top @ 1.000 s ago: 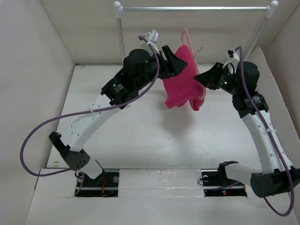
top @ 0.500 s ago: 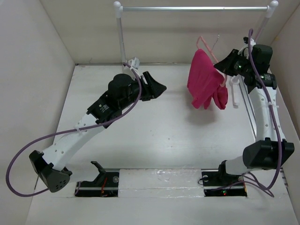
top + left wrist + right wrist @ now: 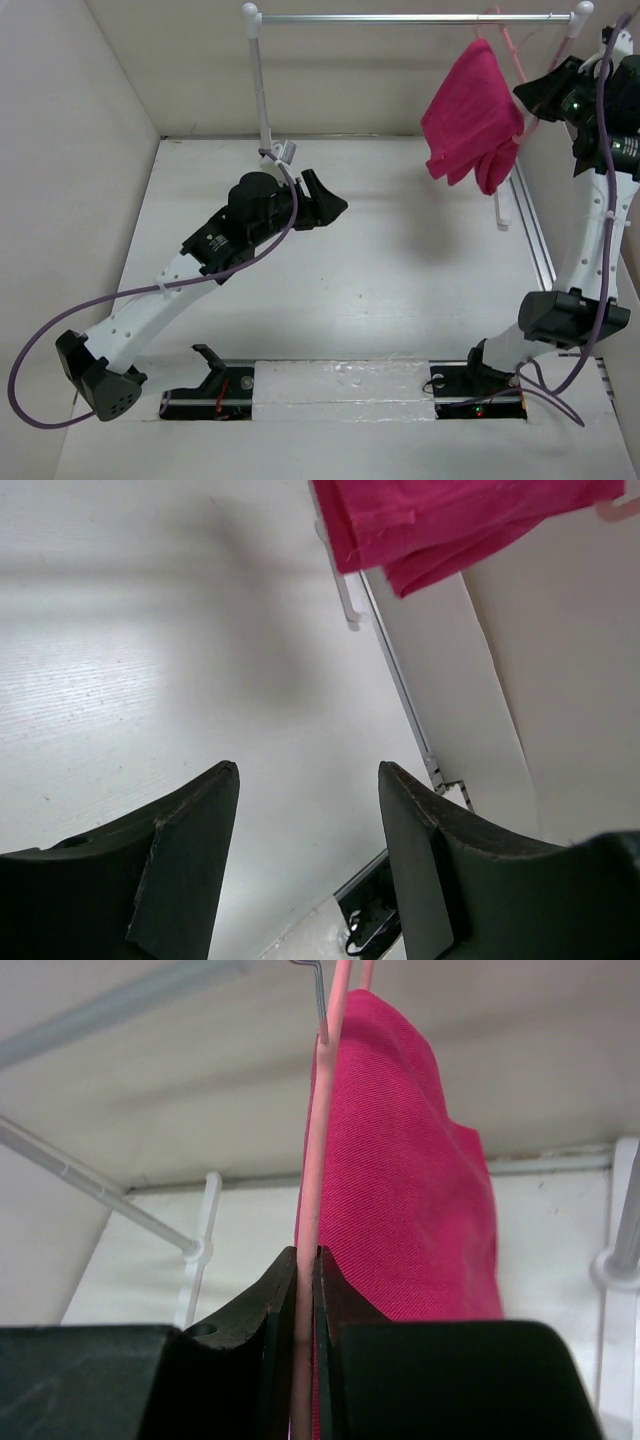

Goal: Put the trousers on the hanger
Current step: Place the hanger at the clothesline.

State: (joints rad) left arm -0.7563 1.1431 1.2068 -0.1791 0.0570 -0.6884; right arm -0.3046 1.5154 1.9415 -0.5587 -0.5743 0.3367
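Hanger (image 3: 313, 1160) with trousers (image 3: 468, 110) is hanging pinched in right gripper (image 3: 305, 1260), wanting hook (image 3: 319, 1000) seated squarely over rail (image 3: 420, 17); left gripper (image 3: 308, 770) is gaping empty.

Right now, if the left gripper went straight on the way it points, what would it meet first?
Probably the bare table, short of the rail's white foot. The left gripper is open and empty, and the trousers hang above its line, to the right. Depth is hard to judge here.
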